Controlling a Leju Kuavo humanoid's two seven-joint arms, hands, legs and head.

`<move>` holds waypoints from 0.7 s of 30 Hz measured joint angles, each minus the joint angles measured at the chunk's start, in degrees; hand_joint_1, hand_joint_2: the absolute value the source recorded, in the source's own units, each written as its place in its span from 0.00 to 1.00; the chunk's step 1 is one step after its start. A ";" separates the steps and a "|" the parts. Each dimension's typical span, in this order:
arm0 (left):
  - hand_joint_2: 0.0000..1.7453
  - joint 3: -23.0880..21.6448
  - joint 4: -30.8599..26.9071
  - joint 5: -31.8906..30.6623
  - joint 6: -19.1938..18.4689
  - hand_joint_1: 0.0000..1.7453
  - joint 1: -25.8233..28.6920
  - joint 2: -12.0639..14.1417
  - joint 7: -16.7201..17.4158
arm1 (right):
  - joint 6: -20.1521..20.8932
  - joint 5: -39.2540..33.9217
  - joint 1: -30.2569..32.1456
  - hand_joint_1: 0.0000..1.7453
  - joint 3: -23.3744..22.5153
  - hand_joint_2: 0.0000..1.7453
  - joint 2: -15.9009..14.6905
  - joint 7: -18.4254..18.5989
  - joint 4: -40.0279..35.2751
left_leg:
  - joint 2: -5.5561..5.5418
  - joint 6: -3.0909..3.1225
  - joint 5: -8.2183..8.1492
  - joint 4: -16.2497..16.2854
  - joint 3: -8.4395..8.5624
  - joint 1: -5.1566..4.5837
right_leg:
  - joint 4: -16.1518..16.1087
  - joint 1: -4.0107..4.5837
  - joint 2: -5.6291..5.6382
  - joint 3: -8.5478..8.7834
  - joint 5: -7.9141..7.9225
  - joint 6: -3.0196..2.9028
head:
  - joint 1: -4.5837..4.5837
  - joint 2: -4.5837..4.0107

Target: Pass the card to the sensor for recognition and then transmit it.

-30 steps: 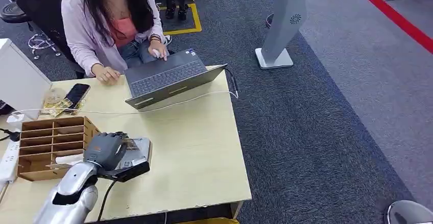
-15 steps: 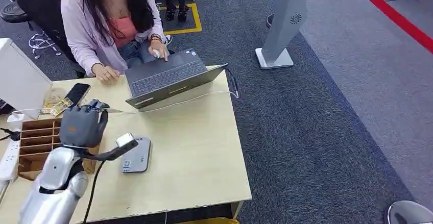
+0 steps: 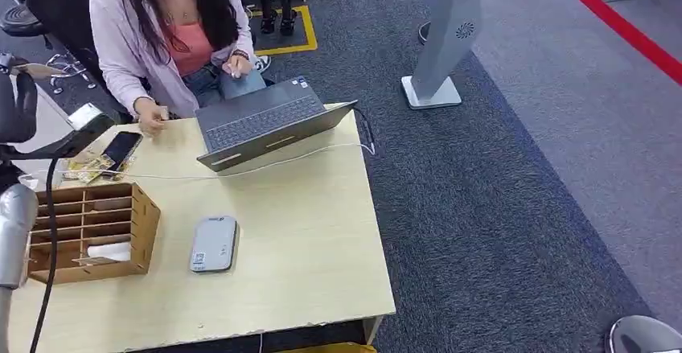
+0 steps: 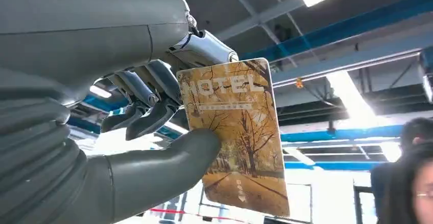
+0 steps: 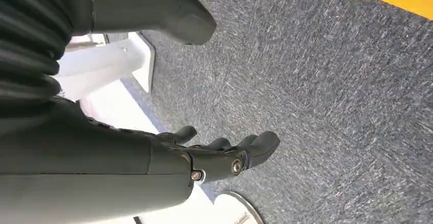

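One card (image 4: 236, 137), one sensor (image 3: 214, 243), one laptop (image 3: 265, 125), one phone (image 3: 121, 149) and one slotted wooden organizer (image 3: 87, 231) are showing; one person (image 3: 165, 31) is sitting at 12 o'clock.

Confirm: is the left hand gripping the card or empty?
Gripping. In the left wrist view the left hand pinches the hotel card between thumb and fingers.

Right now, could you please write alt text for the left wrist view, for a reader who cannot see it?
The robot's grey left hand pinches an orange-brown hotel key card, printed with autumn trees and the word HOTEL, between its thumb and its darker fingers. Behind it are ceiling lights and blue beams, with a person's face at one edge.
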 joint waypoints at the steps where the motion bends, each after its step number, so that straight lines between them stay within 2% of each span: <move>1: 1.00 0.15 0.72 -0.02 0.15 1.00 -0.36 0.13 0.00 | 0.00 0.00 -0.01 0.00 0.00 1.00 0.00 0.00 0.00 | 0.00 0.00 0.00 0.00 0.00 0.00 | 0.00 0.00 0.00 0.00 0.00 0.00 | 0.00 0.00; 8: 1.00 0.66 4.06 -0.22 0.72 1.00 -0.95 0.13 -0.02 | -0.02 0.00 -0.02 0.00 0.00 1.00 0.00 0.18 0.02 | 0.00 0.00 0.00 0.00 0.00 -0.01 | -0.01 -0.01 0.00 -0.01 0.00 0.00 | 0.00 0.00; 9: 1.00 0.66 4.48 -0.28 0.92 0.00 -0.95 0.13 -0.02 | -0.02 0.00 -0.02 0.00 0.00 1.00 0.00 0.17 0.00 | 0.00 0.00 0.00 0.00 0.00 -0.01 | -0.01 -0.01 0.00 -0.01 0.00 0.00 | -0.02 0.00; 21: 1.00 0.68 7.73 0.98 1.81 0.00 -0.63 -0.53 0.13 | -0.11 0.02 -0.02 0.00 0.00 1.00 0.00 0.37 0.02 | 0.00 0.00 0.00 0.00 -0.01 0.00 | 0.00 -0.01 0.00 -0.01 0.00 0.00 | -0.02 0.00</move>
